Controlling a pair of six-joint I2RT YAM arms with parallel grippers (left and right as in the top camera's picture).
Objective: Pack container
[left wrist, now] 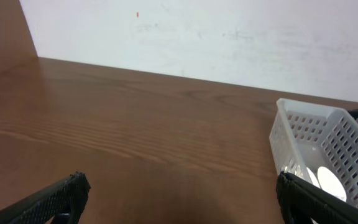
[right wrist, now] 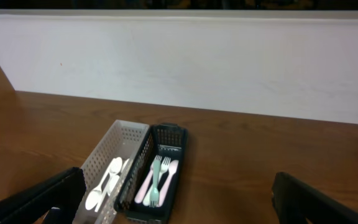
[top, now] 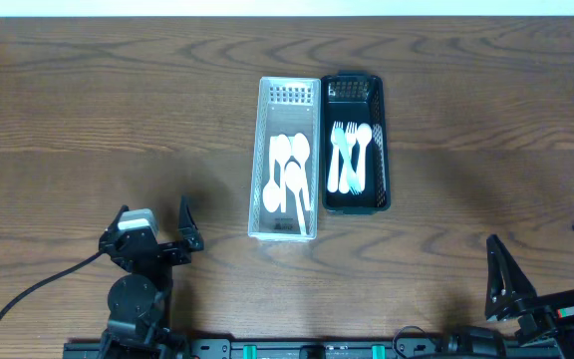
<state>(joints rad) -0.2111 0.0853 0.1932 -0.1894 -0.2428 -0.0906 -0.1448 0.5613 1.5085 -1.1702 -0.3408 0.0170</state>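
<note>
A white perforated basket (top: 263,150) holds several white spoons (top: 289,170). Touching its right side, a black basket (top: 382,150) holds pale forks and a spoon (top: 348,160). Both baskets show in the right wrist view, white (right wrist: 101,158) and black (right wrist: 178,155). The white basket's corner shows in the left wrist view (left wrist: 303,127). My left gripper (top: 157,231) is open and empty at the front left, well away from the baskets. My right gripper (top: 546,264) is open and empty at the front right.
A black cable (top: 28,294) trails from the left arm to the front edge. The brown wooden table (top: 98,110) ends at a white wall (right wrist: 185,62) at the back.
</note>
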